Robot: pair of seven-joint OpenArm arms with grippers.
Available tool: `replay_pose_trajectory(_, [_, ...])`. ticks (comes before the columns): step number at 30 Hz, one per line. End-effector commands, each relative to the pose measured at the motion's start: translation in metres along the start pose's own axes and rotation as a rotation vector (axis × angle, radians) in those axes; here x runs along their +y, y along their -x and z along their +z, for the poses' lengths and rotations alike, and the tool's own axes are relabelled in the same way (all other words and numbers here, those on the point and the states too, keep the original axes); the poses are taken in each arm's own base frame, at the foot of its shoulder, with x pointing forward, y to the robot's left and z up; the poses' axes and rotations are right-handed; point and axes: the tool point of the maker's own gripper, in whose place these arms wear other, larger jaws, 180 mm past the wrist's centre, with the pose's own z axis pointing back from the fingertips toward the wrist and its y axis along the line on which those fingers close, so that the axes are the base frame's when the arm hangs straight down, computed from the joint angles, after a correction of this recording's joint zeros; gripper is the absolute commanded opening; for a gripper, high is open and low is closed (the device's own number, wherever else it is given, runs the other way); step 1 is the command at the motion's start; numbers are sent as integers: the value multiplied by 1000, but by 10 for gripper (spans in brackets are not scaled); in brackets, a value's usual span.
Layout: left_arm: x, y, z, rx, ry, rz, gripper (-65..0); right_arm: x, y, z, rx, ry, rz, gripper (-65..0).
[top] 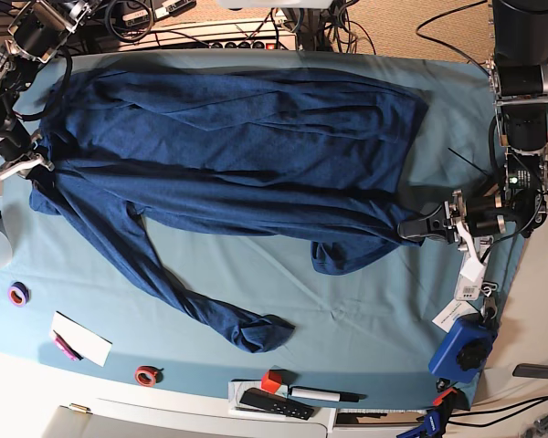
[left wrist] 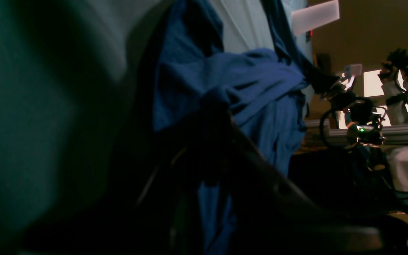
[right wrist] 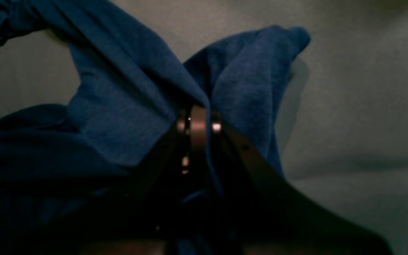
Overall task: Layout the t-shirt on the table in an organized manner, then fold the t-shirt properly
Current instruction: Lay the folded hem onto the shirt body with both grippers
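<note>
The t-shirt (top: 247, 146) lies spread across the far half of the table (top: 374, 310), its dark blue body stretched from the left edge almost to the right edge, still creased with long folds. One long sleeve (top: 178, 283) trails from the left side toward the near middle of the table and ends in a bunched cuff. A smaller fold of cloth hangs down near the right end of the shirt.

The left gripper (top: 411, 228) sits at the right side of the base view, well above the table, with its jaws closed tight on the right end of the shirt. In its wrist view the blue cloth (left wrist: 246, 81) bunches up right at the dark fingers. The right gripper (top: 32, 169) is at the left edge of the table, jaws pinched shut on the shirt's left end; its wrist view shows the cloth (right wrist: 133, 88) gathered into the closed fingers (right wrist: 198, 124) above the teal cover.

Along the near edge lie a purple tape ring (top: 18, 294), a white card (top: 80, 338), a red tape ring (top: 147, 375), a small red block (top: 271, 380), a black remote (top: 274, 403) and a marker (top: 324, 394). A blue tool (top: 463, 349) rests at the near right corner.
</note>
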Motion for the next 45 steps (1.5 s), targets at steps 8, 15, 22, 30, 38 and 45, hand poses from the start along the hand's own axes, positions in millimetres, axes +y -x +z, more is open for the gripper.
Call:
replay_pose_trajectory(8, [-14, -44, 11, -106, 15, -66, -650, 8, -29, 8, -81, -50, -3, -650])
replay_pose_trajectory(15, [-10, -48, 21, -114, -7, -73, -650, 7, -16, 7, -13, -47, 1, -650])
replay_pose_trajectory(22, [-5, -42, 30, -71, -32, -76, -650, 7, -18, 7, -20, -48, 0, -650])
replay_pose_trajectory(30, [-4, -38, 30, -61, -34, -72, -650, 7, -24, 7, -53, -47, 0, -650])
replay_pose_trajectory(38, [-2, -29, 30, -34, -36, -63, -650, -5, -35, 7, -109, 28, 55, -650])
replay_pose_trajectory(45, [2, -19, 28, -25, -38, -43, -650, -7, -35, 7, -108, 41, 65, -650])
